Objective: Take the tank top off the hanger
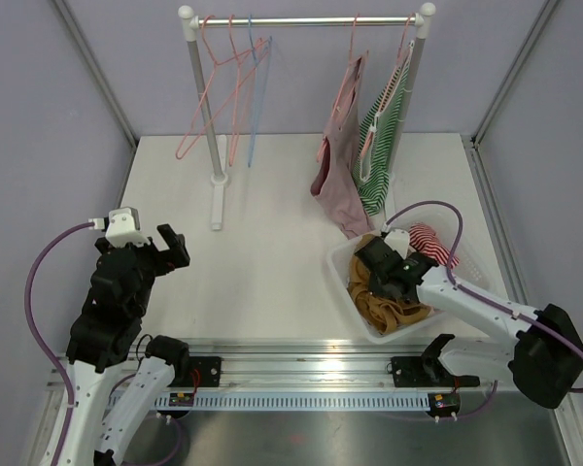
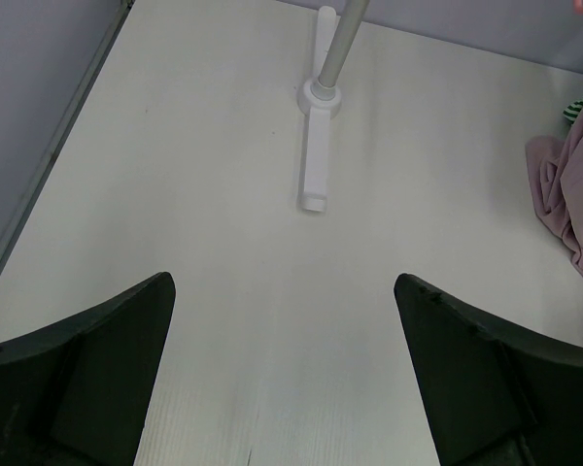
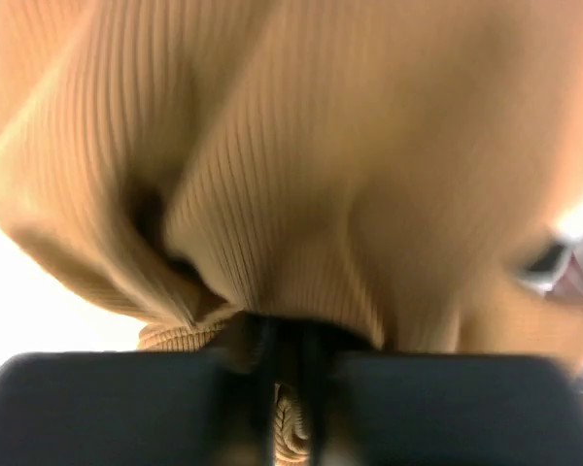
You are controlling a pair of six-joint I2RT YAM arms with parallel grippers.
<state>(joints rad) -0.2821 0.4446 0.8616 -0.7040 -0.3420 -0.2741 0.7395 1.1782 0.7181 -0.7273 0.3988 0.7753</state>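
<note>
A pink tank top (image 1: 342, 165) and a green-striped tank top (image 1: 379, 146) hang on hangers at the right end of the rack. The pink one also shows in the left wrist view (image 2: 573, 194). My right gripper (image 1: 371, 262) is down in the white basket (image 1: 334, 264). It is shut on a tan ribbed tank top (image 1: 389, 306), which fills the right wrist view (image 3: 301, 175), with a fold of it between the nearly closed jaws (image 3: 287, 388). My left gripper (image 1: 172, 248) is open and empty over the bare table at the left (image 2: 284, 291).
The white clothes rack has a top rod (image 1: 301, 19), a left post (image 1: 206, 107) and a foot (image 2: 316, 165) on the table. Empty pink hangers (image 1: 209, 97) and a blue hanger (image 1: 256, 97) hang at its left. A red-striped garment (image 1: 432, 243) lies in the basket.
</note>
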